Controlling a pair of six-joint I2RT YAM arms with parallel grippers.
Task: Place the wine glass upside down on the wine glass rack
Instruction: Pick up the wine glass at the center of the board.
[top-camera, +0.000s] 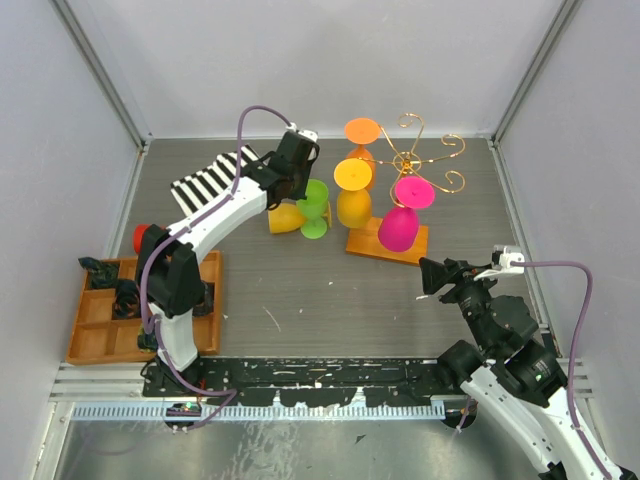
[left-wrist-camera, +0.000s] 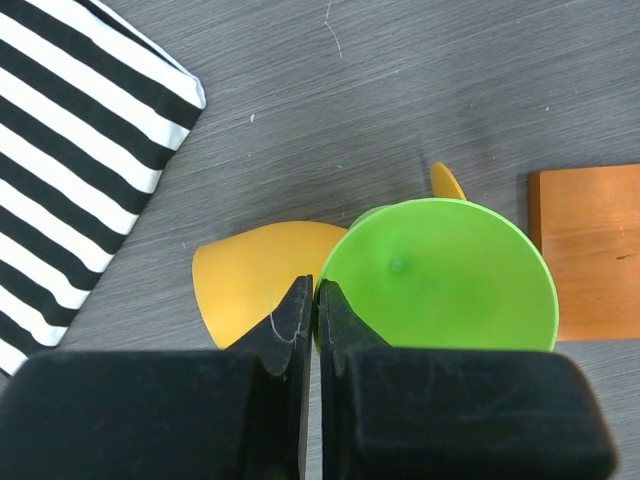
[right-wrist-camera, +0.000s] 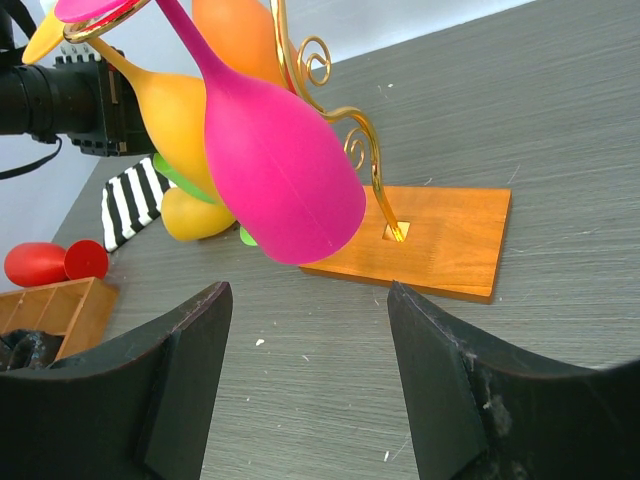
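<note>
From the top external view, the left gripper (top-camera: 306, 188) reaches down onto the green wine glass (top-camera: 316, 200). The glass stands upright on the table, its foot nearer the arm bases than the jaws. A yellow glass (top-camera: 285, 218) lies on its side just left of it. The wine glass rack (top-camera: 405, 160) stands to the right of the left jaws, well apart from them, with three glasses hanging upside down. The right gripper (top-camera: 428, 275) hovers nearer the bases than the rack's wooden base (top-camera: 375, 243), its jaws apart.

In the left wrist view, the left gripper (left-wrist-camera: 315, 295) has its jaws pinched almost together on the left rim of the green wine glass (left-wrist-camera: 440, 270). One finger is outside the bowl and the other appears just inside. The yellow glass (left-wrist-camera: 250, 275) lies ahead of the left finger, and a striped cloth (left-wrist-camera: 80, 140) lies farther left.

In the right wrist view, the right gripper (right-wrist-camera: 305, 300) holds nothing, its jaws standing wide. A magenta glass (right-wrist-camera: 280, 170) hangs from the wine glass rack (right-wrist-camera: 365, 140) ahead, in line with the gap. Slivers of the green wine glass (right-wrist-camera: 172, 172) show far beyond the left jaw.
</note>
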